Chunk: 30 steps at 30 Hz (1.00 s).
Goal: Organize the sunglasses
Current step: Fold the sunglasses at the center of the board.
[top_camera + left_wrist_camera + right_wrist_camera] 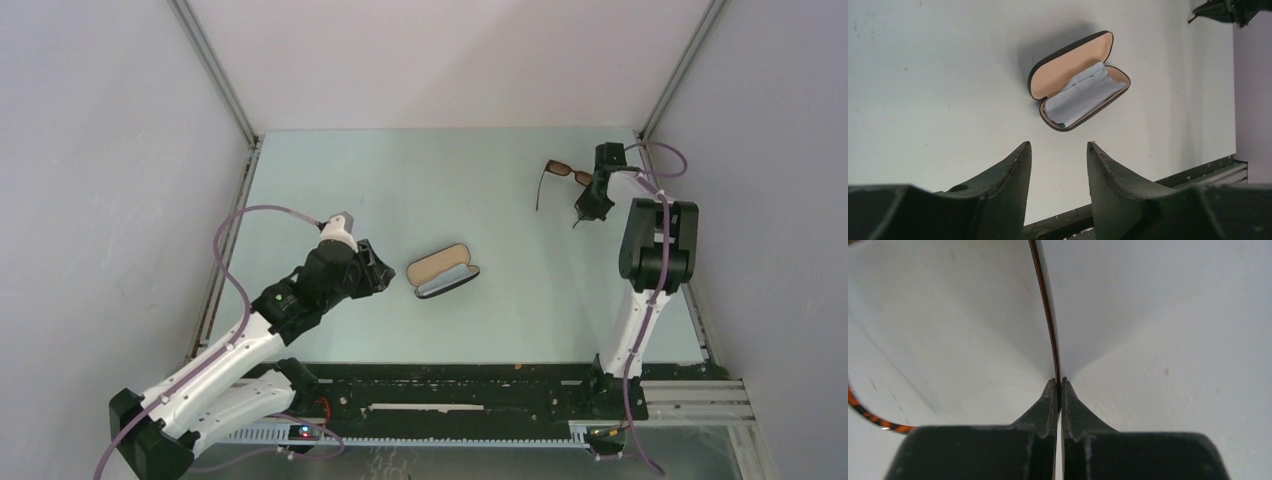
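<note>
The brown-framed sunglasses (562, 173) are at the far right of the table, temple arms unfolded. My right gripper (590, 205) is shut on one thin temple arm (1048, 310), which runs up from between the fingertips in the right wrist view. The tip of the other temple arm (878, 420) shows at the lower left of that view. The lenses are out of the right wrist view. My left gripper (380, 272) is open and empty, just left of the open black case (444, 272). In the left wrist view my left gripper (1058, 150) points at the case (1075, 82), apart from it.
The open case has tan lining and a white cloth (1083, 95) inside. Grey walls close in the table on the left, back and right. A black rail (450, 400) runs along the near edge.
</note>
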Each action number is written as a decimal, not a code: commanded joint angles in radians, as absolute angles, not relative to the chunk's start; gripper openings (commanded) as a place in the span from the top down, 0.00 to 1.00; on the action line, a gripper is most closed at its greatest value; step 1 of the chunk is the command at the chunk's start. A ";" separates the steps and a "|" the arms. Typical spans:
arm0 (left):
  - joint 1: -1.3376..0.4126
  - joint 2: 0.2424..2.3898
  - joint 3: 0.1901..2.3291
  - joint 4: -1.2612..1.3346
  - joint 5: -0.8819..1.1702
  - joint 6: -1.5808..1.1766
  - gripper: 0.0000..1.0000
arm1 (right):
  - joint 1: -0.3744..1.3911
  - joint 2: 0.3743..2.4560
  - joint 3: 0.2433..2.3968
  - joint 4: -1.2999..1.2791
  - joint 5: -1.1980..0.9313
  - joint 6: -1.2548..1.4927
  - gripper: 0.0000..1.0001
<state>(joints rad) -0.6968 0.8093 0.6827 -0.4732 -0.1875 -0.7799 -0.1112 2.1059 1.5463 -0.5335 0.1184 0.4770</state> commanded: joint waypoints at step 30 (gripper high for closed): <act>-0.699 1.926 1.685 -0.402 0.188 -0.609 0.50 | 0.271 1.504 0.882 -0.494 0.216 0.404 0.61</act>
<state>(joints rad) -0.6975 1.8507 1.5635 -0.3706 0.1272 -0.5861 0.3038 1.5330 0.8886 -0.5385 0.2554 0.4023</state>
